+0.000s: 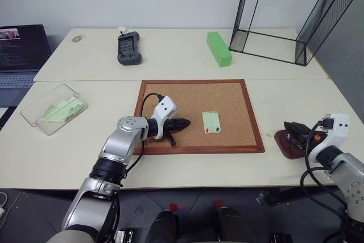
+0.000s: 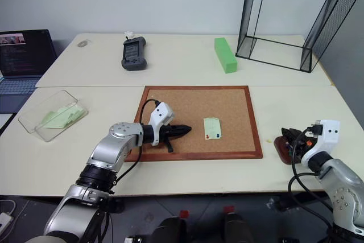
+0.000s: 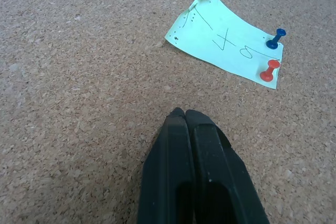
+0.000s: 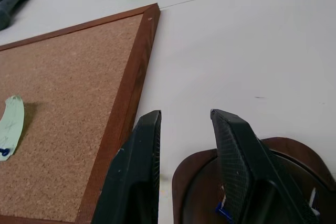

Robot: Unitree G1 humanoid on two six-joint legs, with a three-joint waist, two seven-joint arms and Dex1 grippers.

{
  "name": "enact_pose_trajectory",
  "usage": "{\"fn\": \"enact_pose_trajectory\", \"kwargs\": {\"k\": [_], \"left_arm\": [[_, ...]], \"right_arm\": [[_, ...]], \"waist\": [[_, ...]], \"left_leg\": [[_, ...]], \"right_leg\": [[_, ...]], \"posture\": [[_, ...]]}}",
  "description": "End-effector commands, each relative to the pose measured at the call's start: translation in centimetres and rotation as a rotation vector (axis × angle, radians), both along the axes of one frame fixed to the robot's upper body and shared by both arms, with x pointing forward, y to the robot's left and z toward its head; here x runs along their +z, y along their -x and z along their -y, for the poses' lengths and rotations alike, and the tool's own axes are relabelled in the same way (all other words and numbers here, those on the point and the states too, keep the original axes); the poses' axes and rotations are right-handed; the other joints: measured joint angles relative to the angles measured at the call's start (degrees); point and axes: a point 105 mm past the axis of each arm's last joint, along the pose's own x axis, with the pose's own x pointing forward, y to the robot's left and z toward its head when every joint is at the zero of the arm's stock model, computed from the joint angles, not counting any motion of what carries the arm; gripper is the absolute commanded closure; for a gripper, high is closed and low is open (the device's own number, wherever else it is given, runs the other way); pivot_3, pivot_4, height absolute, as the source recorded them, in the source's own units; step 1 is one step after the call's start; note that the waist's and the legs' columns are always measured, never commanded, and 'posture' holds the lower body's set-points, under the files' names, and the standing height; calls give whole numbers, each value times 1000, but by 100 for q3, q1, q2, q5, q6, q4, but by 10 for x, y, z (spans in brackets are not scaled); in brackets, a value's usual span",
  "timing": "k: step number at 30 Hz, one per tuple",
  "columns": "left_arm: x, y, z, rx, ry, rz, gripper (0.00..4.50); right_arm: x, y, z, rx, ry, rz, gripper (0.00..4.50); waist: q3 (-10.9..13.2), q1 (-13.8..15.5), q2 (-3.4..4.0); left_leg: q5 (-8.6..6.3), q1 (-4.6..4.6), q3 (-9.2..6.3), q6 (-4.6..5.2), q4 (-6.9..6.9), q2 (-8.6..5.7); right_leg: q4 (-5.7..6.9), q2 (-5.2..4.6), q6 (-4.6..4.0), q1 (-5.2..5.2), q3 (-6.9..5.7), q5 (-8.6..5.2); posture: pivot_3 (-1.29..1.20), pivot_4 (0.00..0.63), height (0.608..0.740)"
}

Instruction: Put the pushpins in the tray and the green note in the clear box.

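The green note (image 3: 226, 38) lies on the cork board (image 1: 170, 92), held at its near end by a blue pushpin (image 3: 274, 39) and a red pushpin (image 3: 269, 71). My left gripper (image 1: 185, 123) is shut and empty, low over the board a short way left of the note. The dark reddish tray (image 1: 281, 139) sits on the table right of the board. My right gripper (image 4: 185, 115) hovers over it, fingers apart with nothing between them. A small blue bit (image 4: 223, 212) shows in the tray. The clear box (image 1: 52, 108) stands at the far left with pale green slips inside.
A bright green block (image 1: 218, 48) and a black handheld device (image 1: 129, 48) lie on the far table. A black-framed wire cage (image 1: 296, 15) stands at the back right. A laptop (image 1: 20, 49) sits at the far left.
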Motion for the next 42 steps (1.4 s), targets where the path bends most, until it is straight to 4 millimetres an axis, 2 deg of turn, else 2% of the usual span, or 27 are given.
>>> {"fn": "enact_pose_trajectory", "kwargs": {"k": [1,6,12,16,18,21,23,26,30,35,42], "left_arm": [[2,2,4,-25,-9,6,4500],[1,3,4,-27,-9,5,4500],[2,2,5,-28,-9,7,4500],[2,2,4,-30,-10,7,4500],[2,2,4,-29,-11,6,4500],[2,2,4,-29,-12,7,4500],[2,2,4,-29,-9,7,4500],[2,3,5,-29,-9,9,4500],[2,5,6,-35,-9,8,4500],[3,6,5,-32,-10,9,4500],[2,8,3,-23,-13,4,4500]], "right_arm": [[9,2,4,-3,35,30,2916],[9,2,5,-6,61,38,2916],[12,4,-2,73,149,69,2916],[21,5,-32,278,319,136,2916],[26,2,-58,415,393,187,2916],[27,-3,-90,555,415,240,2916],[24,-6,-110,639,412,267,2916],[19,-8,-126,712,417,291,2916],[0,-13,-155,855,441,312,2916],[-10,-24,-167,902,437,324,2916],[-21,-40,-172,900,417,311,2916]], "waist": [[0,0,0],[0,-1,0],[0,-1,0],[0,-4,0],[0,-6,0],[1,-17,-2],[2,-18,-3],[3,-2,-6],[3,-3,-6],[4,-11,-6],[3,-10,-6]], "left_leg": [[0,0,0,0,0,0],[0,0,2,0,0,-1],[0,0,2,0,0,0],[0,0,4,0,1,-2],[0,0,5,0,2,-3],[0,2,6,0,4,-4],[0,3,4,0,3,-3],[0,-1,-2,-1,2,-1],[0,-6,1,-1,3,0],[0,-4,1,-1,4,0],[0,-5,-2,-1,2,3]], "right_leg": [[0,0,0,0,0,0],[0,0,1,0,1,0],[0,0,0,0,1,0],[-1,1,1,0,2,-1],[-1,2,2,0,3,-1],[-2,11,2,0,3,-1],[-1,14,2,-1,0,-1],[-3,13,1,-2,-4,0],[-5,5,1,-5,0,0],[-4,3,0,-5,-1,0],[-2,3,-1,-9,-2,0]], "posture": [[0,150,740],[0,150,740],[0,150,740],[0,150,740],[0,150,740],[0,150,740],[0,150,740],[0,150,740],[0,150,740],[0,150,740],[0,150,740]]}}
